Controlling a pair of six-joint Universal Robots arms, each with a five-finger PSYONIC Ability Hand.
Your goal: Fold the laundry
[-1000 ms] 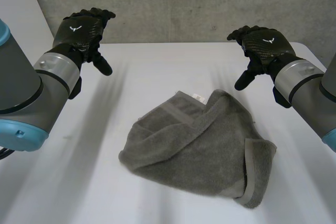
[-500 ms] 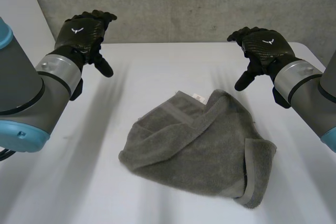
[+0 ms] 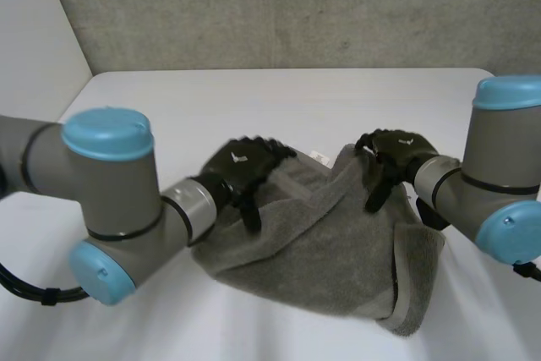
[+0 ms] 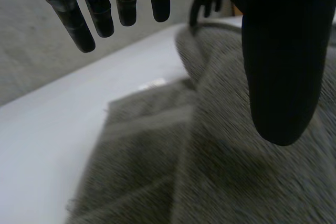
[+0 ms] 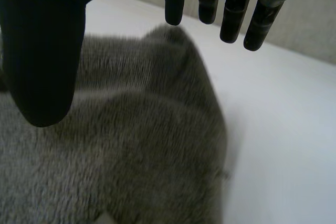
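Observation:
A crumpled grey towel (image 3: pixel 325 247) lies in the middle of the white table (image 3: pixel 254 99), with a folded flap along its far edge and a rolled hem at its near right. My left hand (image 3: pixel 243 166) hovers open over the towel's far left part, fingers (image 4: pixel 79 19) straight and spread above the flap (image 4: pixel 142 129). My right hand (image 3: pixel 389 158) hovers open over the towel's far right hump, fingers (image 5: pixel 231 14) straight, thumb apart, above the towel (image 5: pixel 131 145). Neither hand holds cloth.
A concrete wall (image 3: pixel 296 6) stands behind the table. Bare table (image 5: pixel 283 129) lies to the towel's right and beyond it. A small white label (image 3: pixel 319 156) shows at the towel's far edge.
Both arms have swung down and inward from high at the table's far sides to just over the towel. The towel has not moved. Both hands stay open.

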